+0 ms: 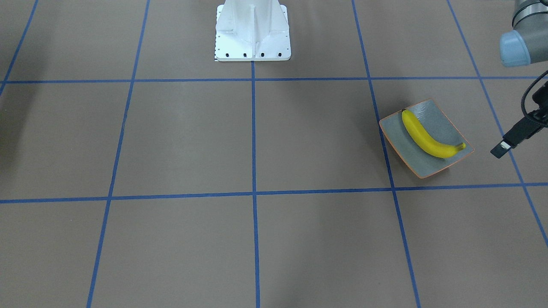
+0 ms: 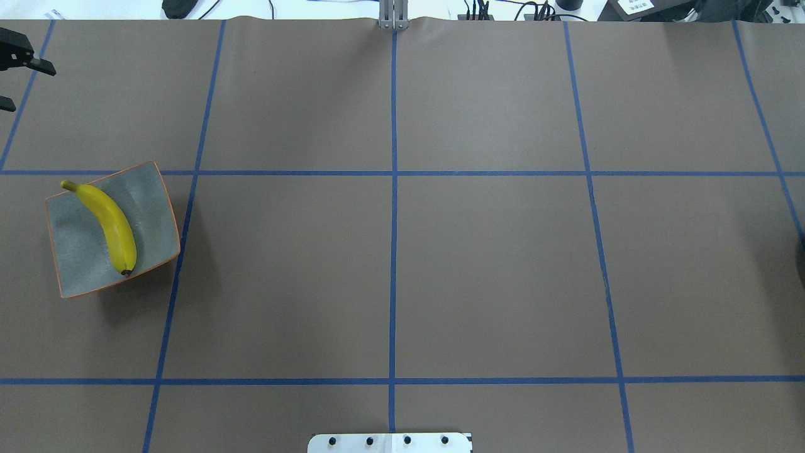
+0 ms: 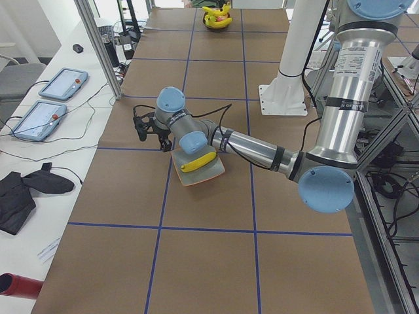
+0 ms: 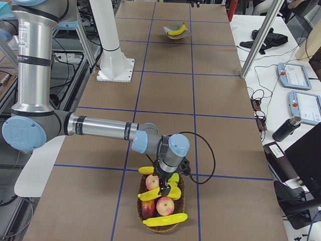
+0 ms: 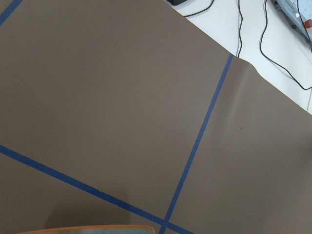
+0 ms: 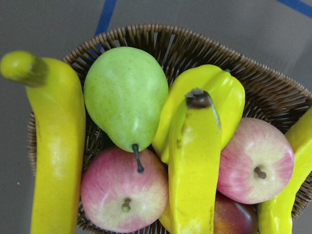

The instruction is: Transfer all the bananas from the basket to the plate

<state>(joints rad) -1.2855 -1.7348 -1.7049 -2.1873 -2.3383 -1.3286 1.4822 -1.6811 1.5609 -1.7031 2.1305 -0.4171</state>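
One banana point(image 2: 110, 220) lies diagonally on the plate point(image 2: 75, 258), which sits toward 9 o'clock of the bench point(image 2: 402, 264) in the overhead view. Three more bananas point(image 6: 195, 165) remain in the basket point(image 6: 161, 41) at the far right end, mixed with a pear point(image 6: 124, 92) and apples point(image 6: 122, 195).

The right gripper point(image 4: 161, 193) hangs over the basket; whether its fingers are wide or narrow cannot be told. The left gripper point(image 2: 25, 85) waits beyond the plate at about 11 o'clock, fingers spread with nothing between them.

The likely trouble is in the basket. The middle banana rests on the apples, so lifting it may nudge the fruit loose. The banana at 9 o'clock in the right wrist view overhangs the rim and could tip onto the bench. Glossy curved skin may also slide in a pinch. On the plate, the diagonal banana leaves little space, so later ones may roll off.

The bench is brown matting gridded with blue tape; a side table carries tablets point(image 3: 62, 84) and cables.
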